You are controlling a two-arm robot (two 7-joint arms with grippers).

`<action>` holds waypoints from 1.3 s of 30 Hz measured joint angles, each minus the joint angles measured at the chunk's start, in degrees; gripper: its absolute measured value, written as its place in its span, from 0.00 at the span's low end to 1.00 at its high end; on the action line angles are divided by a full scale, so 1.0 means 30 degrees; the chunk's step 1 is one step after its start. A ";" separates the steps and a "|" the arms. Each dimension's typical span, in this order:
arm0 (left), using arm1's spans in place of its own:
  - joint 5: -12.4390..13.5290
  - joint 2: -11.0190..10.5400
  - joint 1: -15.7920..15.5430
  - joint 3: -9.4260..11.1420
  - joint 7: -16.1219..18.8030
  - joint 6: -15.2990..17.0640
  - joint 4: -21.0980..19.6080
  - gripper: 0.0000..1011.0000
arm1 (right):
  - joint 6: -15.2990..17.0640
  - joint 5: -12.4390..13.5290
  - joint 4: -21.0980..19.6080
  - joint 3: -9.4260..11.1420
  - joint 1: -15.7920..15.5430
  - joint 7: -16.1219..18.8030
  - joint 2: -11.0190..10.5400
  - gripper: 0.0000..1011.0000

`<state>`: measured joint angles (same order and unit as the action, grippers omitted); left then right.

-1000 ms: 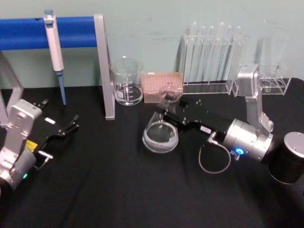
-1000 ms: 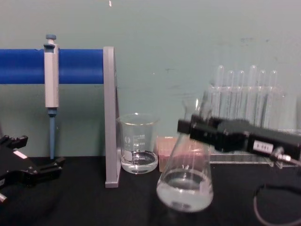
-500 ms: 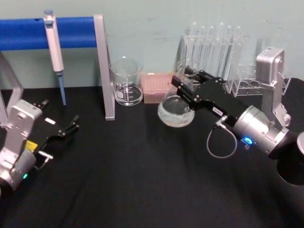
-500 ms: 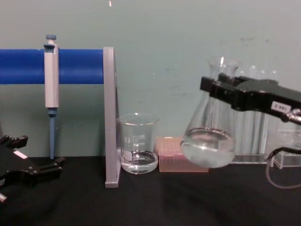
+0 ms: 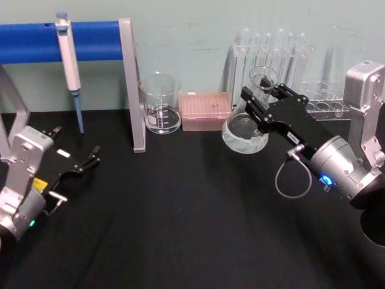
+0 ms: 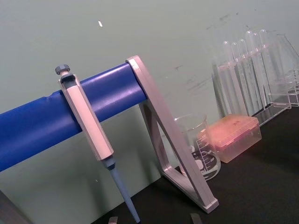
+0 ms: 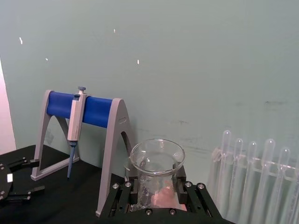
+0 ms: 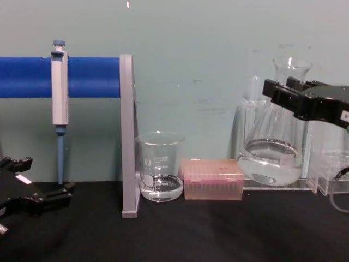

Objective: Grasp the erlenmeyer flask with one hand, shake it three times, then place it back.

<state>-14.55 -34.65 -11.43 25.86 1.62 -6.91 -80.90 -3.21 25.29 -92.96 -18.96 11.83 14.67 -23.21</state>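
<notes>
The erlenmeyer flask [image 5: 245,130] is clear glass with a little liquid swirling in its base. It hangs above the black table in front of the test tube rack, nearly upright. My right gripper [image 5: 260,103] is shut on its neck just below the flared rim. From the chest the flask [image 8: 271,155] shows at the right with the right gripper [image 8: 292,98] across its neck. In the right wrist view the flask rim [image 7: 157,156] stands between the black fingers [image 7: 125,196]. My left gripper [image 5: 90,158] rests open at the table's left, also seen low in the chest view [image 8: 41,177].
A glass beaker [image 5: 160,105] and a pink tip box [image 5: 206,110] stand at the back centre. The test tube rack [image 5: 271,57] is right behind the flask. A pipette [image 5: 68,57] hangs on the blue-barred stand [image 5: 133,84] at back left.
My right gripper has carried the flask up and to the right, from low over the table's middle to a raised spot before the test tube rack. The left arm has not moved.
</notes>
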 joint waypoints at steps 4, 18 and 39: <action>0.0000 0.0000 0.0000 0.0000 0.0000 0.0001 0.0001 0.99 | 0.0192 -0.0171 -0.0033 0.0121 -0.0063 0.0080 0.0061 0.45; 0.0000 0.0000 0.0000 -0.0001 0.0000 0.0001 0.0000 0.99 | 0.0726 -0.0549 0.0758 -0.0856 0.1016 0.2745 0.0476 0.45; 0.0000 0.0000 0.0000 0.0000 -0.0001 0.0000 0.0001 0.99 | 0.0786 -0.0460 0.1528 -0.3238 0.2522 0.5176 0.0833 0.45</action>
<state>-14.55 -34.65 -11.43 25.86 1.62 -6.91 -80.90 -0.85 23.91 -88.37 -28.68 19.40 30.20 -20.71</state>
